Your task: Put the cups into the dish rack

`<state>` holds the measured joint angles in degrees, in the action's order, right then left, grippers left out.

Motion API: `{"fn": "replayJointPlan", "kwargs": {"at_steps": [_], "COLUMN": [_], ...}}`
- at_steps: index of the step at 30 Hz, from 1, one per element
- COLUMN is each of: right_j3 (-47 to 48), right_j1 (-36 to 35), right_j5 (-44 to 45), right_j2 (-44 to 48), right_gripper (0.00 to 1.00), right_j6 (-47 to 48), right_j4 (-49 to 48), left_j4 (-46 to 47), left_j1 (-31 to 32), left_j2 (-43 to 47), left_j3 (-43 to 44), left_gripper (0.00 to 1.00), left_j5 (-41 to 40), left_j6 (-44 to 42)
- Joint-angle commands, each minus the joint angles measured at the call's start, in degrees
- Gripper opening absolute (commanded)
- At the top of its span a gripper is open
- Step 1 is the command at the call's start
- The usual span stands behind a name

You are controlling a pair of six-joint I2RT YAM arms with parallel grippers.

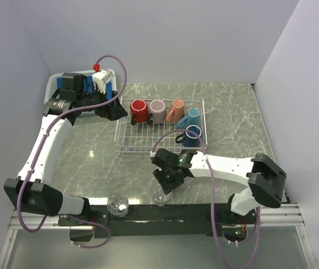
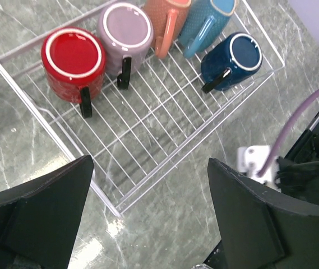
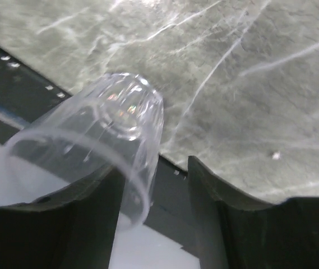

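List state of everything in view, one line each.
dish rack: holds five mugs
red mug: racked, on end
mauve mug: racked, on end
navy mug: racked, on end
salmon mug: racked, tipped over
light-blue mug: racked, tipped over
near glass: unracked, upright, one finger inside
far glass: unracked, on table
left gripper: open, empty, above rack edge
right gripper: closing on near glass

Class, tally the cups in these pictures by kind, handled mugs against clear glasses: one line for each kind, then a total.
Handled mugs: 5 (red mug, mauve mug, salmon-orange mug, light-blue mug, navy mug), all in the dish rack.
Clear glasses: 2 (left glass, right glass), both outside the rack.
Total: 7
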<state>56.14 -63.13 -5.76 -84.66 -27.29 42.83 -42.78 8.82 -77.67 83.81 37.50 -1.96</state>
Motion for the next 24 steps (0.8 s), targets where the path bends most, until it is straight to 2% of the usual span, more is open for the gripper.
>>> {"fn": "replayJointPlan", "kwargs": {"at_steps": [1,2,4,5,6,9,11,12,13,14,16,17,18,19,21,22,24], "right_j3": [-1.47,-1.12,0.19,2.29,3.70,11.42,19.94,23.19,29.40,32.25,38.22,39.12,39.48,39.22,37.47,35.64,33.35], "right_j1": [-0.32,-0.41,-0.32,-0.15,0.03,3.44,8.18,10.12,12.05,17.12,22.59,27.49,29.80,31.82,36.39,37.37,39.92], "right_j5": [-0.39,0.04,1.01,3.10,4.08,5.67,7.08,6.90,6.03,4.54,-2.91,-6.94,-10.46,-17.37,-23.83,-29.08,-33.68], "right_j2": [-3.57,-3.93,-3.85,-3.41,-2.88,-0.16,2.21,2.92,4.32,5.11,7.57,8.45,9.16,10.30,10.83,10.83,10.22], "right_gripper": [0.43,0.32,0.18,0.03,0.00,0.00,0.00,0.00,0.00,0.00,0.00,0.00,0.00,0.00,0.00,0.00,0.00], "right_j6": [1.36,2.06,3.11,4.34,5.04,7.42,8.74,8.92,9.09,8.75,8.05,6.30,5.24,3.92,-1.61,-3.72,-10.04], "right_j4": [-5.30,-4.86,-3.46,-1.10,0.40,7.34,12.88,14.55,15.87,17.27,16.68,14.06,12.04,7.23,0.97,-5.85,-13.43], "left_j4": [0.68,0.77,0.77,0.43,0.25,-0.28,0.24,1.90,2.79,4.10,6.48,6.92,6.93,7.71,8.85,10.95,14.64], "left_j1": [0.06,0.06,0.06,0.14,0.15,0.15,0.15,0.15,0.15,0.15,0.15,0.15,0.15,0.23,0.06,0.06,-0.03], "left_j2": [-0.55,-0.82,-1.69,-2.13,-2.92,-4.85,-5.91,-6.96,-7.49,-8.02,-10.56,-11.62,-14.33,-15.57,-18.81,-19.53,-21.20], "left_j3": [4.25,4.60,6.18,6.71,7.41,10.31,12.77,13.56,15.23,16.20,20.14,21.82,23.75,27.42,31.83,32.81,33.96], "left_gripper": [0.89,0.89,0.89,0.89,0.90,0.90,0.90,0.91,0.92,0.93,0.98,1.00,0.97,0.96,0.96,0.96,0.96], "left_j5": [0.29,0.73,1.17,1.44,1.61,2.67,3.89,5.38,6.18,7.32,11.62,13.98,17.66,19.96,23.74,27.85,33.14], "left_j6": [0.37,0.72,1.25,1.34,1.25,1.43,1.52,5.17,6.34,7.48,11.00,12.40,14.85,16.70,21.96,24.08,31.81]}}
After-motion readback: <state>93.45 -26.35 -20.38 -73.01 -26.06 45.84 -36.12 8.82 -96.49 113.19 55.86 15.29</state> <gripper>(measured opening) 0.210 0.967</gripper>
